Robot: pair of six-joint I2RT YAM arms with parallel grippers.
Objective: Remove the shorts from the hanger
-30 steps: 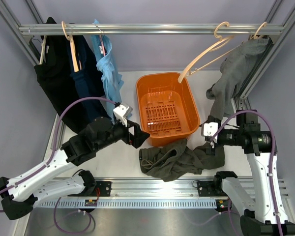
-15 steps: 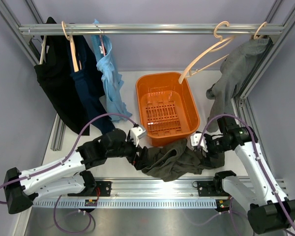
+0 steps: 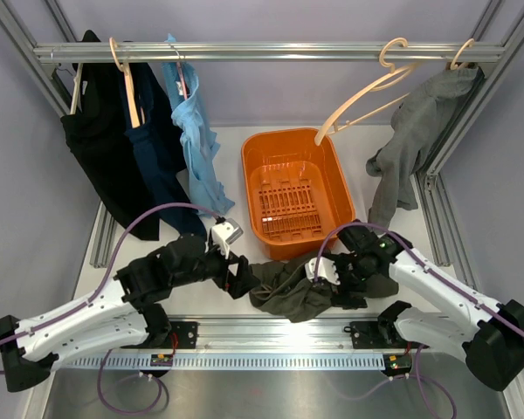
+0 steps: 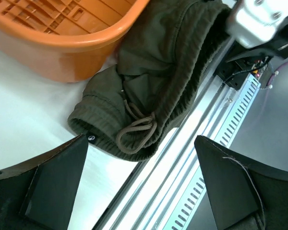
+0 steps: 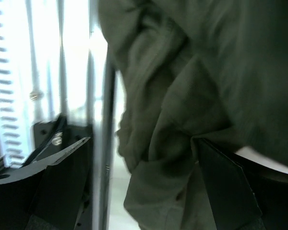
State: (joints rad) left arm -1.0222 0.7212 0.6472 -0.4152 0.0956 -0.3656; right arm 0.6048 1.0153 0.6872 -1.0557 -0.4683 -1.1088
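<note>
Left gripper (image 3: pixel 242 278): jaws spread wide, nothing between them. It sits just off the 9 o'clock end of the shorts (image 3: pixel 288 288). In the left wrist view both fingers (image 4: pixel 53 187) frame the waistband and its knotted drawstring (image 4: pixel 137 127) without touching them.

Right gripper (image 3: pixel 327 281): jaws also wide apart, at the 3 o'clock side of the shorts. In the right wrist view olive fabric fills the space ahead of and between the fingers (image 5: pixel 57 177). That view is blurred, so I cannot tell whether they touch the cloth.

Shorts: off the hanger, crumpled in a heap on the table, at 6 o'clock from the orange basket (image 3: pixel 284 133). One fold presses against the basket's near wall.

Hanger (image 3: pixel 358 100): bare, hooked on the overhead rail (image 3: pixel 271 51) at 1 o'clock from the basket, tilted, with one arm pointing down toward the basket.

Grey garment (image 3: pixel 410 140): hangs at 3 o'clock from the hanger. Light blue garment (image 3: pixel 196 131) and dark clothes (image 3: pixel 113 157): hang at the rail's 9 o'clock end.
</note>
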